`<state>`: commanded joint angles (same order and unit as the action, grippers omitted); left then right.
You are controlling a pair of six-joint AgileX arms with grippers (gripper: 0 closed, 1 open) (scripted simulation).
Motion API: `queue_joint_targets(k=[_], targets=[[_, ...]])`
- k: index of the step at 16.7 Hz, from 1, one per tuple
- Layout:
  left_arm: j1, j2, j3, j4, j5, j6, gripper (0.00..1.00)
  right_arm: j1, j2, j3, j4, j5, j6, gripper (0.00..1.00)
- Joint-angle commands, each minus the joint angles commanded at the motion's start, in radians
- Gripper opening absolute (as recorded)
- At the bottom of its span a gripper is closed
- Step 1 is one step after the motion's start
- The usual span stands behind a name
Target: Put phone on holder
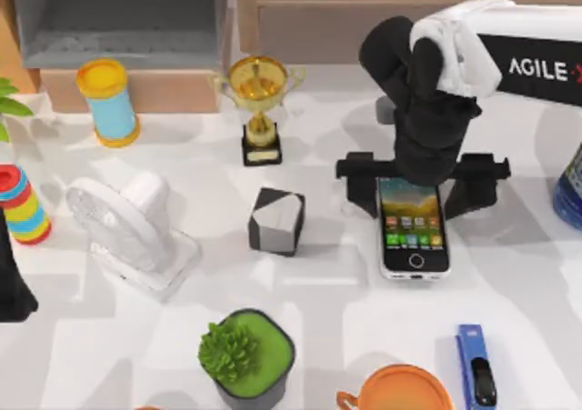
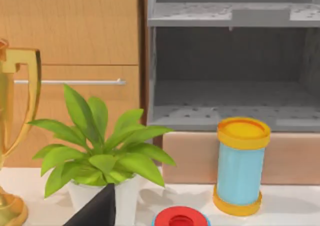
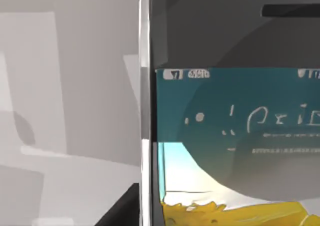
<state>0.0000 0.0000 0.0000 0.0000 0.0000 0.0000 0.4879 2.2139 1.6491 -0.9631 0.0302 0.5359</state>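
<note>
Top view: phone lies flat, lengthwise, home button toward the near edge.

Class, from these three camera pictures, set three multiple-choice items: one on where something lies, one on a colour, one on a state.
1. What lies directly under the right gripper?
A. the fan
B. the phone
C. the trophy

2. What colour are the ends of the blue cylinder?
A. yellow
B. green
C. black

3. How is the phone's screen?
A. cracked
B. dark
C. lit

Key: 1 B, the top view shows the right arm above the phone's upper end. 2 A, both its caps are yellow. 3 C, coloured icons show.
</note>
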Motion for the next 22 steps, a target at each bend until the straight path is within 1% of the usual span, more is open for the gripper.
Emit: queue_joint_targets(k=[6, 9, 12, 17, 22], targets=[[0.000, 0.000, 0.000, 0.000, 0.000, 0.000, 1.00, -0.002, -0.009, 0.010, 0.001, -0.002, -0.003, 0.00], [0.000, 0.000, 0.000, 0.000, 0.000, 0.000, 1.00, -0.024, -0.087, 0.048, 0.040, -0.017, -0.038, 0.00], [0.000, 0.000, 0.000, 0.000, 0.000, 0.000, 1.00, -0.077, -0.214, 0.071, 0.110, -0.048, -0.106, 0.00], [0.000, 0.000, 0.000, 0.000, 0.000, 0.000, 1.00, -0.243, -0.438, 0.062, 0.266, -0.141, -0.274, 0.00], [0.000, 0.000, 0.000, 0.000, 0.000, 0.000, 1.00, -0.503, -0.593, -0.017, 0.446, -0.296, -0.500, 0.00]])
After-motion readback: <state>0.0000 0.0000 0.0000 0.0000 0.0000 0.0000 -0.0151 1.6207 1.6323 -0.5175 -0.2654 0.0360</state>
